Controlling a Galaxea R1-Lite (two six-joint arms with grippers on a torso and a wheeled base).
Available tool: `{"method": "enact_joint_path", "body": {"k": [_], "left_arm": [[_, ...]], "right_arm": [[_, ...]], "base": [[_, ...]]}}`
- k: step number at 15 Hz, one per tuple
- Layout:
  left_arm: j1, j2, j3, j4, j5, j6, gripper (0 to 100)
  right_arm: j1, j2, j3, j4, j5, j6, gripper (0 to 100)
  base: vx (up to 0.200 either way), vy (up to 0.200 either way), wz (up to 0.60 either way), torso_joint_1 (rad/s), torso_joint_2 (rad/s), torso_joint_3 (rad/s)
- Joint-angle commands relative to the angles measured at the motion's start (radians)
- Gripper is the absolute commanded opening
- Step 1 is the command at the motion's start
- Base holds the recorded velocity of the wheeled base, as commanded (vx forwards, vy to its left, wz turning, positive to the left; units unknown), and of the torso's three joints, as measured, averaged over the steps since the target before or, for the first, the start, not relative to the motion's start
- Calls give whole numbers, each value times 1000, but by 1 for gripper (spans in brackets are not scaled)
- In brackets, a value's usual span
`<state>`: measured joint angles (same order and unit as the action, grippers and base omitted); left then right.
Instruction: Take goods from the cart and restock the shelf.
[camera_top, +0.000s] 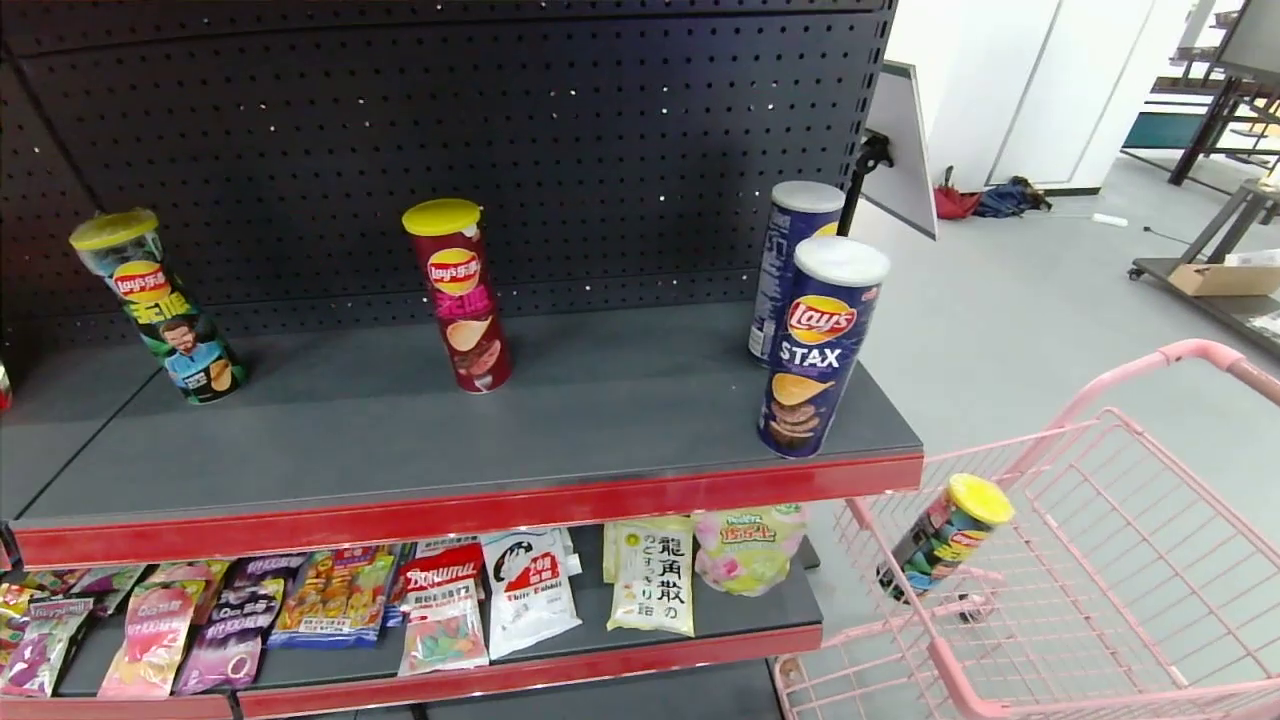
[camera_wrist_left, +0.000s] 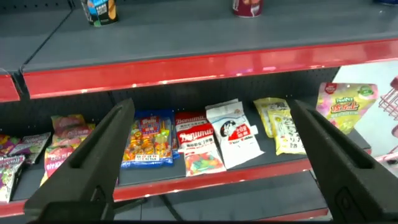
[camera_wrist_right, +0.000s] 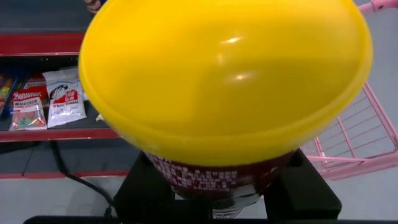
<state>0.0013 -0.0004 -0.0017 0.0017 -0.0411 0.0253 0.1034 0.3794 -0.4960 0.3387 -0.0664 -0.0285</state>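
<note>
Canister of crisps (camera_wrist_right: 211, 180), dark red with a yellow lid (camera_wrist_right: 224, 93), stands upright with the right gripper (camera_wrist_right: 227, 196) clamped low on its body. It is carried in front of the shelving, beside the pink cart (camera_top: 1190, 351).

Probable handling: a light, stiff card tube with a smooth wall that may slide in the pads and would dent under a hard squeeze. The press-on lid could pop off, so the hold belongs on the body, near or below the middle. Being tall and narrow, it is likely to topple if set down tilted.

The upper shelf (camera_top: 560, 430) has open deck between a green canister (camera_top: 160, 305), a maroon canister (camera_top: 460, 295) and two blue canisters (camera_top: 820, 345). A second canister (camera_top: 945, 540) leans inside the cart.

The left gripper (camera_wrist_left: 211, 168) is empty, jaws wide apart, facing the snack bags (camera_wrist_left: 205, 143) on the lower shelf (camera_wrist_left: 249, 177).

Hard to make out: the lid covers most of the held tube, so pad contact and the tube's base are hidden. Its height relative to the upper shelf cannot be judged. The cart canister's base is obscured by wire.
</note>
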Motion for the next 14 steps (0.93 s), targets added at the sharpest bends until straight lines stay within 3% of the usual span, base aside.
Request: {"method": "enact_joint_path", "body": {"k": [1, 14], "left_arm": [[0, 0, 0, 0, 0, 1, 100], [0, 0, 0, 0, 0, 1, 100]], "right_arm": [[4, -66, 31, 0, 2, -1, 0], [39, -120, 50, -6, 20, -13, 0]], "base": [[0, 200, 0, -12, -12, 7], [0, 200, 0, 3, 2, 2]]}}
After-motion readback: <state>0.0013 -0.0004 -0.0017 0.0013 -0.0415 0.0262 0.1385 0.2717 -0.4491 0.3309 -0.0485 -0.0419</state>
